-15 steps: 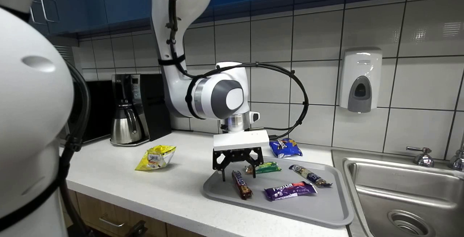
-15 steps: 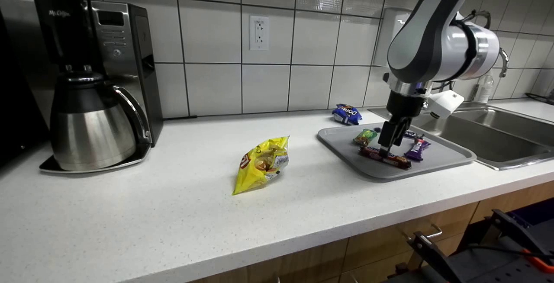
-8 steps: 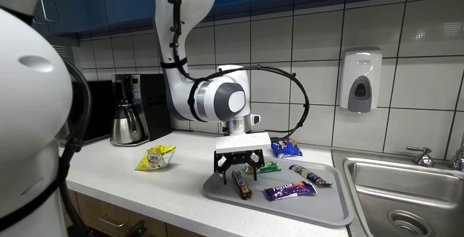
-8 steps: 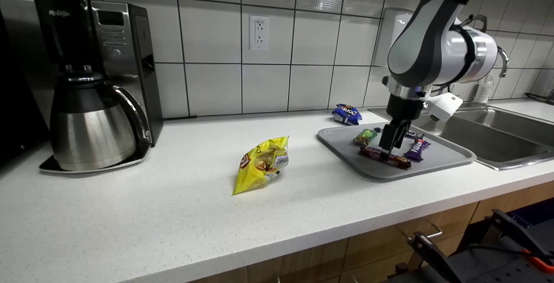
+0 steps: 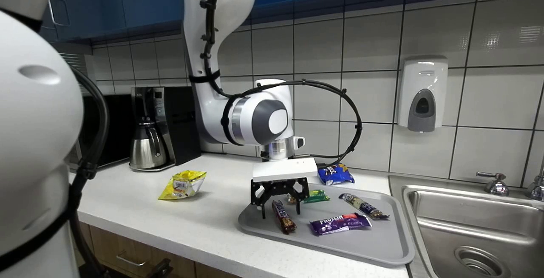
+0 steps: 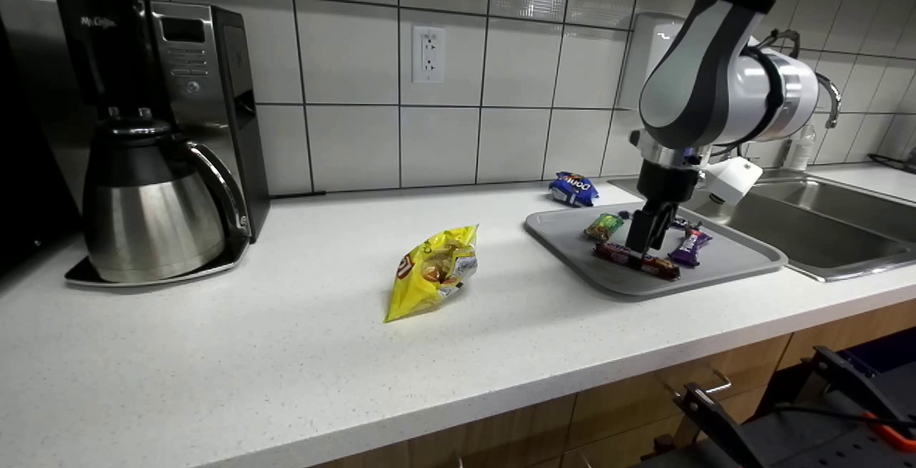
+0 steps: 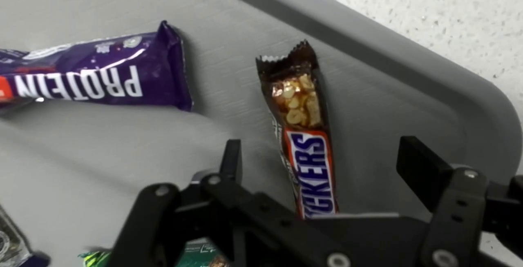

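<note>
Stretching along the tiled wall [image 6: 351, 146], the speckled white countertop [image 6: 286, 368] runs through both exterior views; over it bends the Panda arm [image 5: 212, 112], the only one; a steel sink [image 5: 471, 214] sits just beside the grey tray [image 5: 369, 246]; low over that tray hangs the gripper [image 5: 281, 215], its fingers [image 7: 233, 159] spread wide and gripping nothing; off the tray lie a yellow chip bag [image 5: 182, 184], well apart, and a blue Doritos bag [image 6: 574, 189], near the wall-side rim; on it lie a purple PROTEIN bar [image 5: 341, 224], a blue-and-beige wrapped bar [image 5: 364, 206], a green-wrapped bar [image 5: 318, 196] and, nearest the gripper, the Snickers bar [image 7: 306, 144]; this last lies flat below the gripper; in the wrist view it shows between the fingers, its long axis roughly square to the line from fingertip to fingertip, with a gap on either side, the narrower toward the purple PROTEIN bar; one end points past the fingertips toward the tray's front rim, while the other hides behind the gripper; the fingertips' height above the tray is unclear.
</note>
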Tool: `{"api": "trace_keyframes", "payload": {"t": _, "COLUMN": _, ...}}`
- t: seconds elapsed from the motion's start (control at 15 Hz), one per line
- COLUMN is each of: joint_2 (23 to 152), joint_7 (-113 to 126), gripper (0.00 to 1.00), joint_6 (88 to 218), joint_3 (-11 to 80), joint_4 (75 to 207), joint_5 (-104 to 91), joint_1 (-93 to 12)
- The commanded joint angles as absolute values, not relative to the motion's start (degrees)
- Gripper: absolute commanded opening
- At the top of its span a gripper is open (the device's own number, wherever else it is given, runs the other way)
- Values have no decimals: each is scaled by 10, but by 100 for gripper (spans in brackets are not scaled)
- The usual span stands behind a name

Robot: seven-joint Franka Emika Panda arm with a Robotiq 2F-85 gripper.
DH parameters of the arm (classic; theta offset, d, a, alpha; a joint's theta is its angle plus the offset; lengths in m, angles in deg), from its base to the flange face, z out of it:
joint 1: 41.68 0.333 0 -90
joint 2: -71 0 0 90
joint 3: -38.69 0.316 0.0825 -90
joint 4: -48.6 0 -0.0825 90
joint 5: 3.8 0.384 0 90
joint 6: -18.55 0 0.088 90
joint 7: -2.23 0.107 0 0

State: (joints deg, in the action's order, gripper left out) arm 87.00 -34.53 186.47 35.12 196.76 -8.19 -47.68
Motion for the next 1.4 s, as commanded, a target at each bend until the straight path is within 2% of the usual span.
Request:
{"api": "trace_keyframes", "payload": {"t": 0.0, "joint_2": 876, "joint_7": -341, "gripper": 68, "joint_6": 1867, "joint_3": 378, "joint_4": 1959, "joint_5": -90, "joint_1": -507}}
{"api": "trace_keyframes", "payload": {"t": 0.27, "joint_2": 875, "joint_7": -347, "gripper": 33, "joint_6": 1866, "joint_3": 396, "joint_4": 1959, "joint_5": -81, "joint_1": -525}}
{"api": "trace_keyframes", "payload": {"t": 0.53, "joint_2": 873, "joint_7": -345, "gripper": 4, "joint_6": 1867, "joint_3": 403, "joint_4": 1959, "joint_5": -83, "joint_1": -533}}
{"api": "trace_keyframes", "payload": {"t": 0.6, "joint_2": 871, "joint_7": -345, "gripper": 6, "joint_6": 1867, "joint_3": 403, "joint_4": 1960, "joint_5": -84, "joint_1": -534}}
{"api": "trace_keyframes", "payload": {"t": 1.33, "joint_2": 824, "joint_7": -338, "gripper": 5, "joint_6": 1865, "joint_3": 414, "joint_4": 1975, "joint_5": -82, "joint_1": -524}}
